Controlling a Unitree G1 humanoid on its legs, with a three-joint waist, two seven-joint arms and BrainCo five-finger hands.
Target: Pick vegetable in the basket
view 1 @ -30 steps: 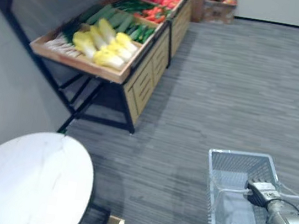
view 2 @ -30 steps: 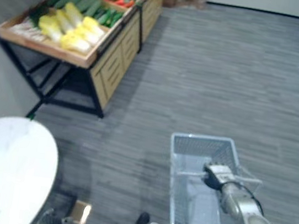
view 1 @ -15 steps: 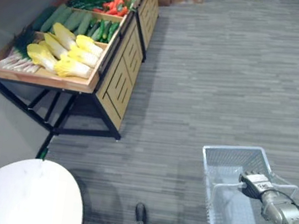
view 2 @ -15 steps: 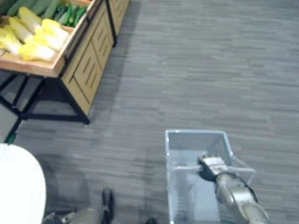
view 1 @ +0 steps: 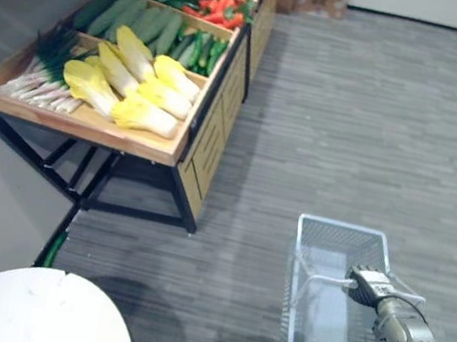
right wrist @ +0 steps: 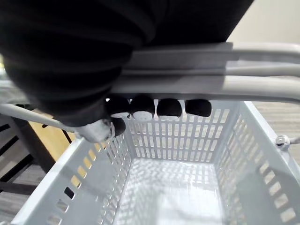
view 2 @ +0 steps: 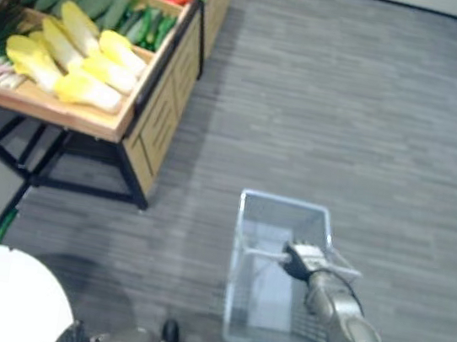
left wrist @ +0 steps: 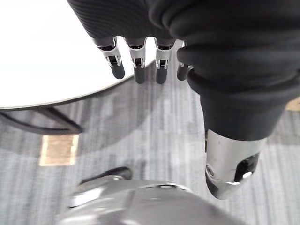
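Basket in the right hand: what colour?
Pale grey-white basket with perforated walls; right wrist view shows it best.

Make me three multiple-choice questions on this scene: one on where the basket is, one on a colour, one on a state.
1. Where is the basket?
A. On the stand
B. On the white table
C. Hung from the right hand, over the floor

2. What colour are the cabbages in the nearest crate?
A. Purple
B. Yellow
C. Orange

3. What state is the basket in?
A. Empty
B. Half full
C. Heaped with cabbages

Answers: 1 C, the fingers curl round its handle above grey floor. 2 B, they lie pale yellow beside the scallions. 3 A, the right wrist view shows its bare bottom.
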